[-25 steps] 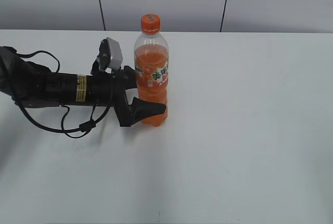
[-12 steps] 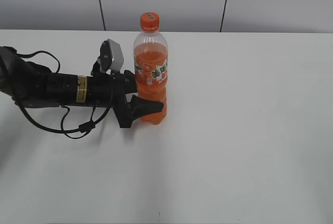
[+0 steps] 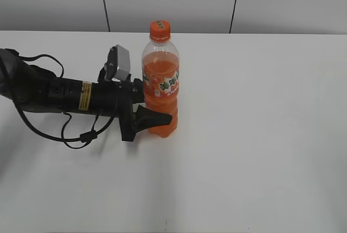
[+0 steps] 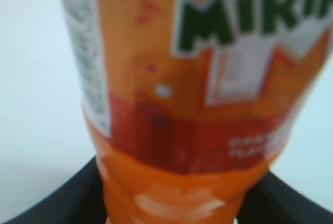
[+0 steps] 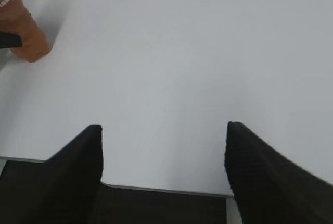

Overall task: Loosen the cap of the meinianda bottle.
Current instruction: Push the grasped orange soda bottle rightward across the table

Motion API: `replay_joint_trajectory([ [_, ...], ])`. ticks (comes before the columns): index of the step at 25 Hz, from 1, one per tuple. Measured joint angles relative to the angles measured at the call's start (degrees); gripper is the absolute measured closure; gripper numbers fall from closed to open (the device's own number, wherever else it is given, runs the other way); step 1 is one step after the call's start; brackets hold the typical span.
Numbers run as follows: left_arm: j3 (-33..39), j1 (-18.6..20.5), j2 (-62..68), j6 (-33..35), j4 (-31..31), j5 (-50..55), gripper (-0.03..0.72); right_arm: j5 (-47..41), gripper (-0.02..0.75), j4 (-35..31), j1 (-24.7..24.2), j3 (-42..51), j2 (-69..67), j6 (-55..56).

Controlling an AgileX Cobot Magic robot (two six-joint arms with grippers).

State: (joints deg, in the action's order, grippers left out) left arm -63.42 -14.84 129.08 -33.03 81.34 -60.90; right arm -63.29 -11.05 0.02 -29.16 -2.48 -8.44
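Observation:
The meinianda bottle (image 3: 160, 84) stands upright on the white table, full of orange drink, with its orange cap (image 3: 159, 28) on top. My left gripper (image 3: 157, 118) reaches in from the left and is shut on the bottle's lower body. In the left wrist view the bottle (image 4: 197, 104) fills the frame, with black fingers on both sides at the bottom. My right gripper (image 5: 164, 148) is open and empty, out of the exterior view; its wrist view shows the bottle's base (image 5: 23, 36) far off at the upper left.
The white table (image 3: 260, 135) stretches to the right and front of the bottle. A grey panelled wall (image 3: 173, 0) runs behind the table's far edge. The left arm's cables (image 3: 76, 133) loop on the table at the left.
The bottle, held in my left gripper, has shifted slightly to the right and toward the camera. The left arm has moved with it.

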Motion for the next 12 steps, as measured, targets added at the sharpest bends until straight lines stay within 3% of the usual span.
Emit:
replay_joint_trajectory([
  [12, 0.00, -4.83, 0.00, -1.00, 0.59, 0.06, 0.276, -3.42, 0.192, -0.11, 0.00, -16.64, -24.91, -3.37],
])
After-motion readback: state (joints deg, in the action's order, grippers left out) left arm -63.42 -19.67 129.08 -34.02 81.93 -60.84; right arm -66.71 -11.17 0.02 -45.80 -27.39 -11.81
